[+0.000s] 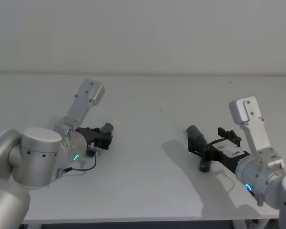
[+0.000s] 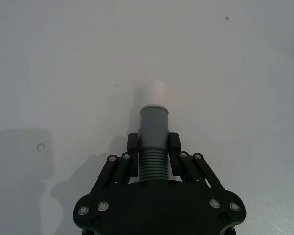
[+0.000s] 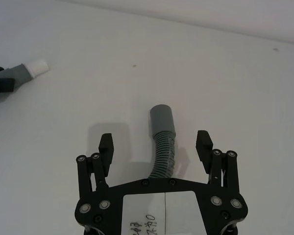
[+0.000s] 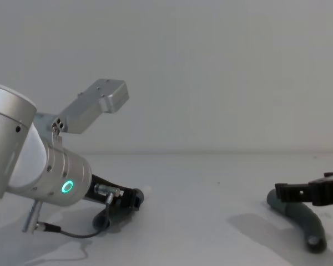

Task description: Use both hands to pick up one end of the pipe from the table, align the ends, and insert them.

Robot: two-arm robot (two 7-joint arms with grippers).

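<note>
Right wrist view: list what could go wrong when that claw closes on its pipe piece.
The right claw is open around the curved socket piece lying on the table; closing on the bend could roll it. The left claw grips the other piece, whose white tip is short: little margin for misalignment.

Both arms (image 1: 38,152) are fat silver cylinders, each topped by an angled pale-grey boxy bracket (image 1: 88,95). A green ring light (image 4: 68,187) glows on the left wrist, where a thin black cable (image 4: 72,233) loops underneath. The left claw (image 2: 153,147) and right claw (image 3: 155,142) are matte black linkages studded with silver screws (image 3: 216,200). The right one bears a white label (image 3: 161,208) with handwritten marks.
</note>
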